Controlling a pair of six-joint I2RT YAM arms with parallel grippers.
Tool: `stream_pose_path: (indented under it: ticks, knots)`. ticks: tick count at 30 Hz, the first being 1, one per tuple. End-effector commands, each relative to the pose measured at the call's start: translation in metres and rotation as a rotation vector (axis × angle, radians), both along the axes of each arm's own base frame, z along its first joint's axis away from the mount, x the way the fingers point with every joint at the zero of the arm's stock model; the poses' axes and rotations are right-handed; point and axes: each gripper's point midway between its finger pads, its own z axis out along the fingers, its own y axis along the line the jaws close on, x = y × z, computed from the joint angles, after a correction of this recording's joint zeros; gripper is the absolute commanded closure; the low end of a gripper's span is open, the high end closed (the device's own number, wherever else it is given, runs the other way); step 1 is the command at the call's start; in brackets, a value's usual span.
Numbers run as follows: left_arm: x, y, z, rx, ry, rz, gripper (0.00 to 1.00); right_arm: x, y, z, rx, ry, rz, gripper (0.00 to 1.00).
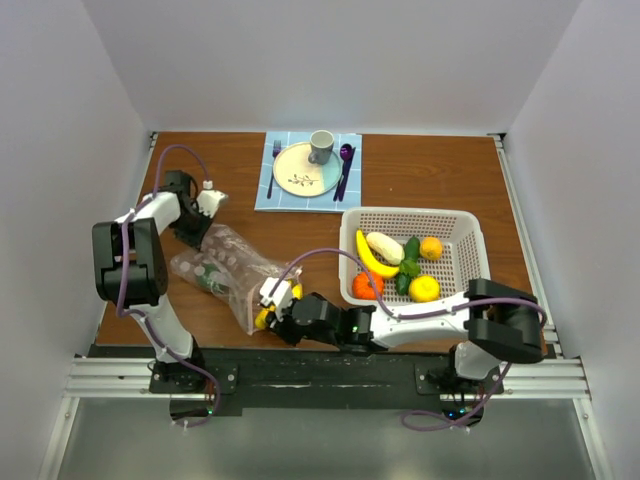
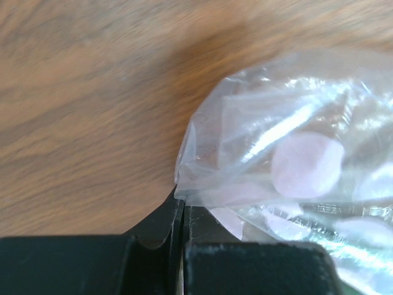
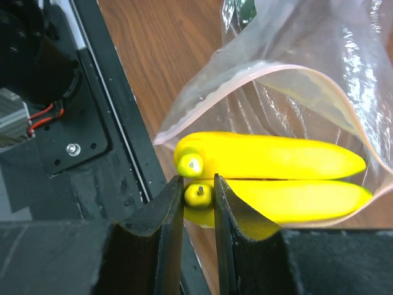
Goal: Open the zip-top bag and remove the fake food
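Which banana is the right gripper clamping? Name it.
The lower banana at the zip-top bag's mouth: its stem sits between the right gripper's fingers. The upper banana is free; a third banana lies in the white basket.

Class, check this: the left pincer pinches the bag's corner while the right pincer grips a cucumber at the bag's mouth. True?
No: the right pincer grips a banana instead, as the right wrist view shows. The left pincer does pinch the bag corner.

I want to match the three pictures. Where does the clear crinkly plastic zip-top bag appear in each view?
Top external: the clear crinkly plastic zip-top bag lies left of centre.
Left wrist: right half, corner pinched by the left gripper.
Right wrist: upper right, open around yellow plastic bananas.
Shared landmark: the brown wooden table.
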Motion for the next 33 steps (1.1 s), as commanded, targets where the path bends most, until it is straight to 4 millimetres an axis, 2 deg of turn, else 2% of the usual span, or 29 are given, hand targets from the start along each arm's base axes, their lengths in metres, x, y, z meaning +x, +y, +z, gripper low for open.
stream_pose_path:
  ticks: [1,8,9,12,13,15,16,18,19,20,21,22,23,24,25,27,29,30,31,32,33]
  knots:
    - [0.023,0.022,0.019,0.079,-0.097,-0.017,1.0,0.008,-0.009,0.044,0.099,-0.027,-0.06,0.93]
    - [0.018,0.021,0.018,0.085,-0.095,-0.028,1.0,0.015,-0.018,0.115,0.269,-0.072,-0.103,0.94]
    - [0.018,0.022,0.019,0.085,-0.095,-0.026,1.0,0.02,-0.026,0.135,0.316,-0.091,-0.132,0.94]
    - [0.015,0.014,0.024,0.044,-0.082,-0.032,1.0,0.035,-0.048,0.171,0.369,-0.157,-0.226,0.94]
    - [0.022,0.011,0.035,0.028,-0.1,-0.031,1.0,0.054,-0.068,0.177,0.36,-0.198,-0.361,1.0]
    - [0.018,-0.002,0.045,-0.046,-0.08,-0.031,1.0,0.074,-0.096,0.177,0.309,-0.262,-0.502,1.0]
    - [0.027,-0.005,0.063,-0.069,-0.117,-0.033,1.0,0.089,-0.124,0.183,0.293,-0.306,-0.652,1.0]
    - [0.025,-0.021,0.081,-0.153,-0.114,-0.039,1.0,0.104,-0.159,0.177,0.225,-0.353,-0.816,1.0]
    - [0.033,-0.024,0.103,-0.169,-0.158,-0.047,1.0,0.109,-0.173,0.175,0.199,-0.369,-0.885,1.0]
    - [0.034,-0.027,0.113,-0.186,-0.169,-0.053,1.0,0.118,-0.202,0.168,0.16,-0.382,-1.037,1.0]
    - [0.028,-0.035,0.122,-0.223,-0.153,-0.062,1.0,0.123,-0.214,0.164,0.148,-0.37,-1.102,1.0]
    - [0.035,-0.037,0.143,-0.223,-0.197,-0.07,1.0,0.126,-0.225,0.156,0.119,-0.356,-1.146,1.0]
    - [0.035,-0.039,0.151,-0.226,-0.204,-0.075,1.0,0.131,-0.242,0.14,0.072,-0.337,-1.214,1.0]
    - [0.03,-0.045,0.157,-0.227,-0.186,-0.084,1.0,0.131,-0.248,0.132,0.05,-0.336,-1.237,1.0]
    - [0.033,-0.047,0.174,-0.219,-0.22,-0.093,1.0,0.133,-0.252,0.124,0.021,-0.342,-1.254,0.97]
    - [0.028,-0.058,0.184,-0.209,-0.215,-0.115,1.0,0.135,-0.255,0.103,-0.055,-0.344,-1.269,0.86]
    - [0.025,-0.071,0.187,-0.194,-0.22,-0.145,1.0,0.136,-0.254,0.098,-0.076,-0.33,-1.291,0.76]
    - [0.021,-0.068,0.179,-0.15,-0.199,-0.14,1.0,0.138,-0.252,0.091,-0.117,-0.346,-1.298,0.69]
    - [0.02,-0.065,0.177,-0.127,-0.199,-0.131,1.0,0.139,-0.251,0.091,-0.126,-0.35,-1.304,0.46]
    - [0.019,-0.074,0.176,-0.116,-0.197,-0.153,1.0,0.14,-0.248,0.095,-0.128,-0.352,-1.313,0.35]
    - [0.018,-0.075,0.176,-0.108,-0.196,-0.154,1.0,0.141,-0.247,0.093,-0.145,-0.367,-1.318,0.19]
